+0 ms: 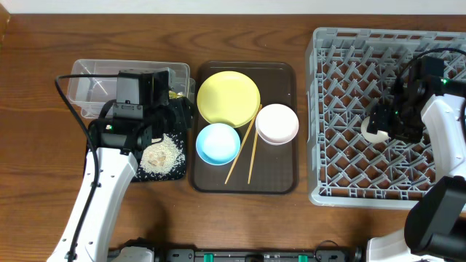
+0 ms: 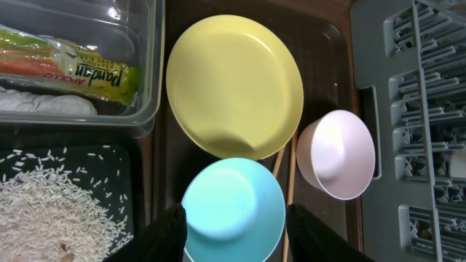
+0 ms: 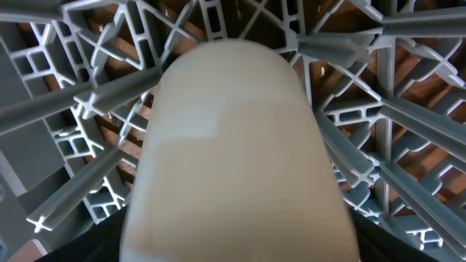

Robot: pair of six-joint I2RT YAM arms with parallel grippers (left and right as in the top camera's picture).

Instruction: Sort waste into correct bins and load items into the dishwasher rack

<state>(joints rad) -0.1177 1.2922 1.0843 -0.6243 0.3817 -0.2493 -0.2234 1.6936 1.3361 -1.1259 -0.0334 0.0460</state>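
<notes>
Pale cup (image 3: 233, 145) in grey rack (image 1: 342, 36); right gripper (image 1: 386, 125) at it, finger state unclear; left gripper (image 2: 237, 222) fingers spread.

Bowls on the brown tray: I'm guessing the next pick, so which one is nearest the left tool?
The light blue bowl: it lies straight ahead of the left tool, while the white bowl sits farther off, beyond the chopsticks.

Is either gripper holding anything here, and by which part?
Left gripper: nothing, jaws open. Right gripper straddles the pale cup in the rack; whether it grips cannot be told.
</notes>
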